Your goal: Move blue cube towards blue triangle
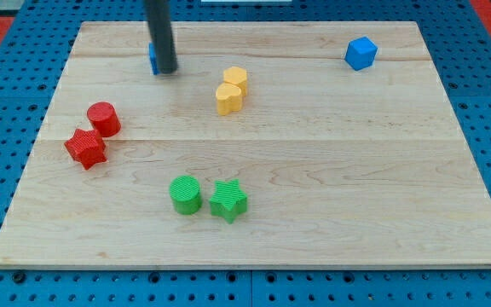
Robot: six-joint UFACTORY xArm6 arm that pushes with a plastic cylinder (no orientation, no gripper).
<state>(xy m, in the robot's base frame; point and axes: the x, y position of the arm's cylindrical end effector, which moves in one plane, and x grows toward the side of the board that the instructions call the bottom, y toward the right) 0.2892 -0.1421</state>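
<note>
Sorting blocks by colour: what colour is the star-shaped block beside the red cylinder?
Red: the star matches the cylinder, plain in the camera view.

My tip (pixel 168 70) ends a straight, smooth, dark grey round rod with a faint lengthwise sheen.

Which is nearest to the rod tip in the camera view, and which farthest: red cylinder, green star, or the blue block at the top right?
From my tip, near the view's top left:
1. Red cylinder block, below and to the view's left of the tip.
2. Green star block, toward the view's bottom centre.
3. Blue angular block, far off at the view's top right.
</note>
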